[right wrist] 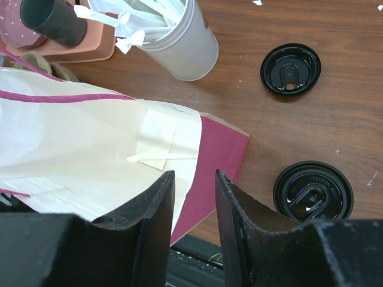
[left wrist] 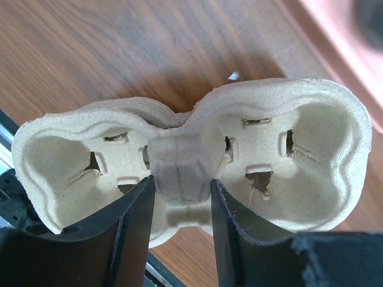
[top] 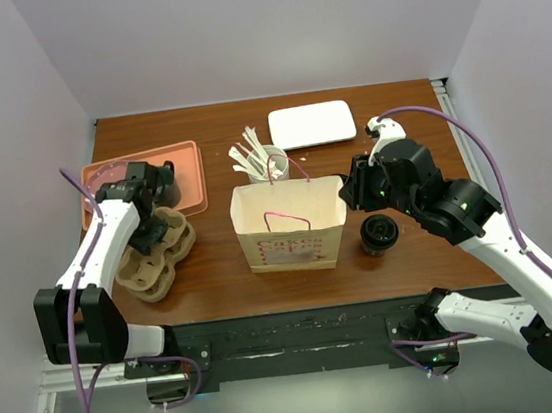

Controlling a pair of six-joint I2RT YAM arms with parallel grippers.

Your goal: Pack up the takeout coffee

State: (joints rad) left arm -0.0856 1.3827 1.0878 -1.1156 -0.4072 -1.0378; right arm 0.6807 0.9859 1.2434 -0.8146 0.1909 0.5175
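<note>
The takeout coffee (top: 379, 234), a small dark cup with a black lid, stands on the table right of the paper bag (top: 289, 227). It also shows in the right wrist view (right wrist: 313, 191). My right gripper (top: 347, 190) hangs over the bag's right edge. In the right wrist view its jaws (right wrist: 192, 174) are apart, straddling the bag's side wall (right wrist: 215, 155) without pinching it. My left gripper (top: 148, 232) is down on the cardboard cup carrier (top: 156, 256). In the left wrist view (left wrist: 181, 179) it is closed on the carrier's centre ridge (left wrist: 179, 161).
A white cup of stirrers (top: 264, 163) stands behind the bag, and a white tray (top: 311, 124) lies further back. A pink tray (top: 111, 176) at back left holds a dark mug (top: 164, 180). A loose black lid (right wrist: 290, 69) lies on the table behind the coffee.
</note>
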